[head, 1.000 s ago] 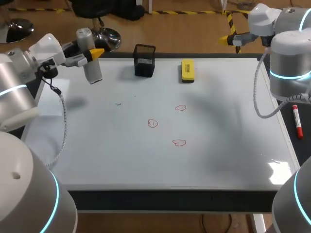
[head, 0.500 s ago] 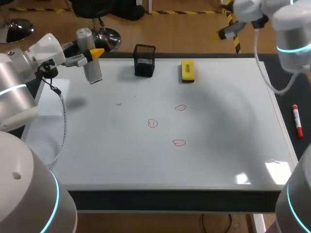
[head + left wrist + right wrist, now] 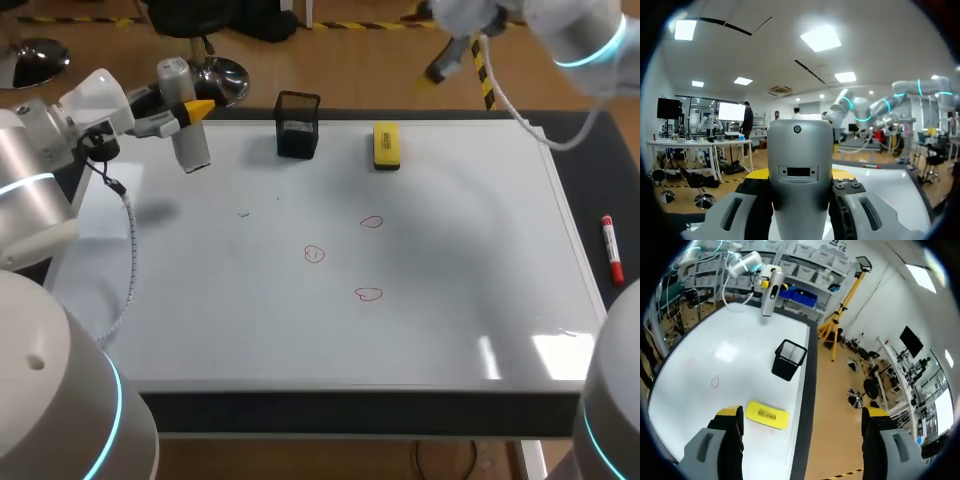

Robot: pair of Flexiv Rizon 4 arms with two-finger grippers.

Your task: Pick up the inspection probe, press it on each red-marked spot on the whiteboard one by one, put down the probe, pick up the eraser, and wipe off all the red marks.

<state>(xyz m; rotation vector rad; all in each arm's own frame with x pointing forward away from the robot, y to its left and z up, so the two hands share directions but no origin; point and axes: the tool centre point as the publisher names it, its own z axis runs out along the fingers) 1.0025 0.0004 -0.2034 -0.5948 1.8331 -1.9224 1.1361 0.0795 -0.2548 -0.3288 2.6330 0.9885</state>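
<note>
Starting at the near side, the whiteboard [image 3: 480,300] carries three red marks in its middle area: the nearest red mark [image 3: 369,294], the middle red mark [image 3: 314,254] just left of it and farther back, and the farthest red mark [image 3: 371,222]. A faint small smudge [image 3: 243,213] lies left of them; its colour is hard to make out. A red marker [image 3: 611,250] lies off the board, beside its right edge.

At the far edge stands the black mesh holder [image 3: 297,125], upright. From the right wrist view its interior shows a pale grey patch. In the head view a pale patch shows at its front, and whether that is something inside cannot be told. The yellow eraser [image 3: 386,146] lies flat to the right of the holder, apart from it.

The left gripper [image 3: 190,108] is clamped on the inspection probe [image 3: 186,125], with the grey body held between the fingers over the board's far left corner, lower end down. In the left wrist view the probe body hides most of both yellow tips.

The right gripper [image 3: 802,415] is spread wide and holds nothing. It hangs high, beyond the far edge, above the eraser and holder.
</note>
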